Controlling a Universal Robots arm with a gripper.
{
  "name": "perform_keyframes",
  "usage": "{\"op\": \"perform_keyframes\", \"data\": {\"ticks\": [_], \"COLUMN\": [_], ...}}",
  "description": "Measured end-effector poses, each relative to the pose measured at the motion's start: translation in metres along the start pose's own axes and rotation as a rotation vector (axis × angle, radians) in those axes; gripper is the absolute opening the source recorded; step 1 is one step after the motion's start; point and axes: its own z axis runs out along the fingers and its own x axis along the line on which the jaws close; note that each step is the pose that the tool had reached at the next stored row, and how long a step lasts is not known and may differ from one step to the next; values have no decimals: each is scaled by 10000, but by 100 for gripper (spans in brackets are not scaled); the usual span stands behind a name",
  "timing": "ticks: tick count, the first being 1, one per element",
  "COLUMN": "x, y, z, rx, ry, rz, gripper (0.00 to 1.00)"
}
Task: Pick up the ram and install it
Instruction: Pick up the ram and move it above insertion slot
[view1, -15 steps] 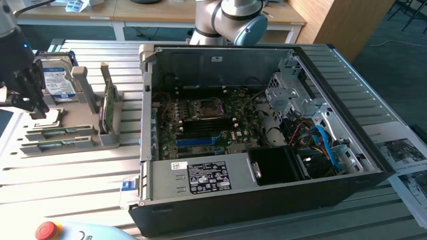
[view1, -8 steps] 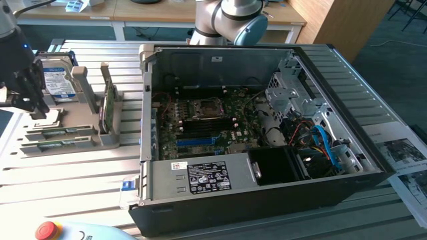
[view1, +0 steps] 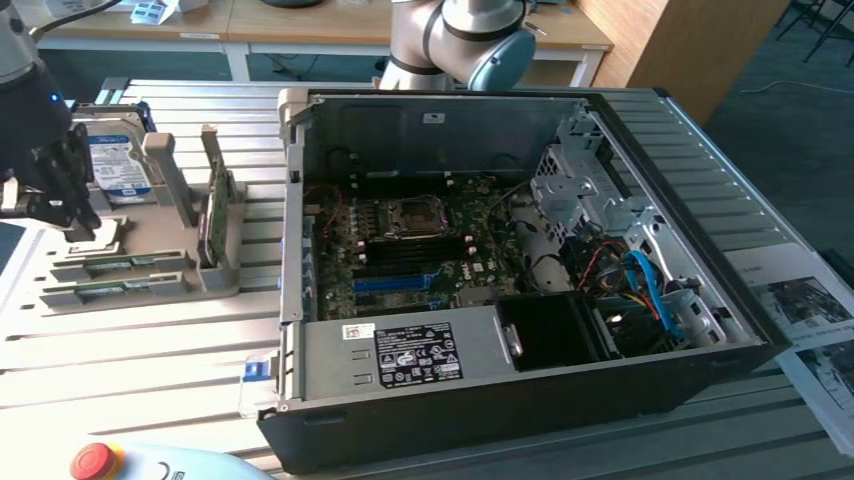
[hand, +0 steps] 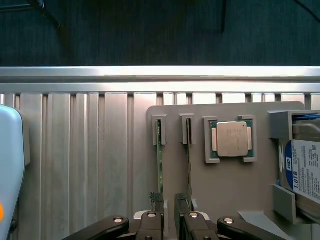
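Tool stands partly open, gripping nothing, over the grey holder near the tabletop edge at the exterior view's left. Ram sits on edge in a holder slot, beside a second stick, close under the fingertips.

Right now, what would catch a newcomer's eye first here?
The open computer case dominates the middle of the exterior view, motherboard exposed. On that view's left, the fingers hang open above a grey tray holding two ram sticks on edge, a processor chip and a hard drive.
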Motion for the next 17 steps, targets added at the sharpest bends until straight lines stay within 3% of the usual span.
{"op": "perform_keyframes", "data": {"ticks": [17], "x": [-8], "y": [-4], "z": [231], "rx": [1], "ry": [0], "rz": [0], "gripper": [24]}}
